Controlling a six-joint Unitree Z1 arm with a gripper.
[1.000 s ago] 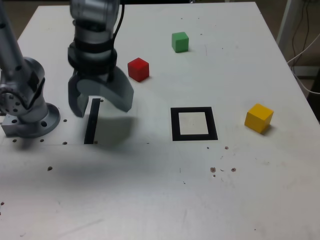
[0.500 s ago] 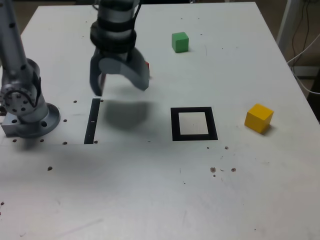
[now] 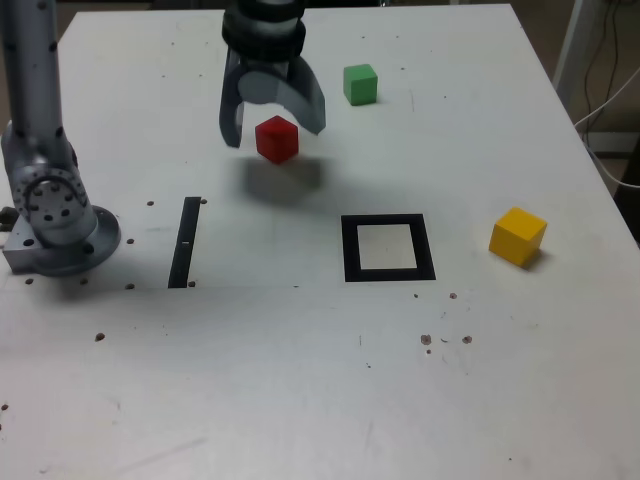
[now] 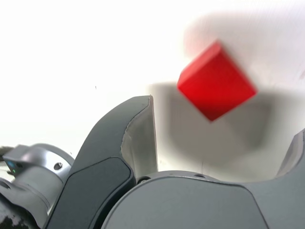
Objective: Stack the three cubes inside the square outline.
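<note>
Moved far and to the exterior view's right — gripper (image 3: 272, 125) now over the red block (image 3: 277, 138), fingers spread wide, holding nothing. First grab looks close. Square outline (image 3: 388, 248) empty; green block (image 3: 360, 84) far, yellow block (image 3: 517, 236) right. No writing seen.

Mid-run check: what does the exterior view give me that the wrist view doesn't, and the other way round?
Only the exterior view shows the green cube, the yellow cube, the square outline, the thin black strip and the arm's base. Only the wrist view shows, close up, the inner face of one finger. Both show the red cube on the white table and the open claw around it, not touching.
</note>
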